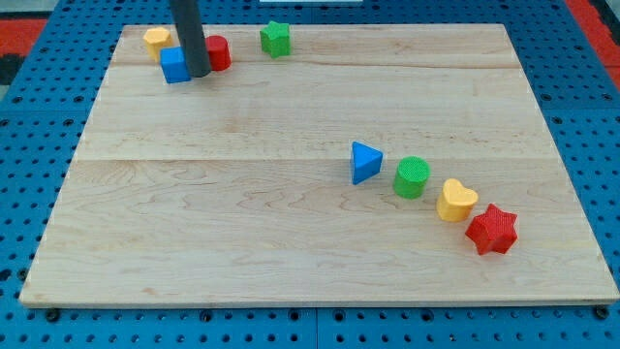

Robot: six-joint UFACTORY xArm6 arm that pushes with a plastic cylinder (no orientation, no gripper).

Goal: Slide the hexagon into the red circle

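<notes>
Single view only, so nothing shared with a second one. Set above the board's (291,194) near edge, looking down and forward at a slant. Near edge wider than the far edge, side edges converging toward the top. Whole board in frame, all four corners inside it, with a strip of blue pegboard (581,116) showing on the left, right and near sides. Moderate range: blocks small yet distinct in shape. Rod (189,34) entering from the top edge at far left, upper part cut off by the frame, my tip (198,75) down among the far-left blocks. Red patches (19,39) visible beyond both far corners.
</notes>
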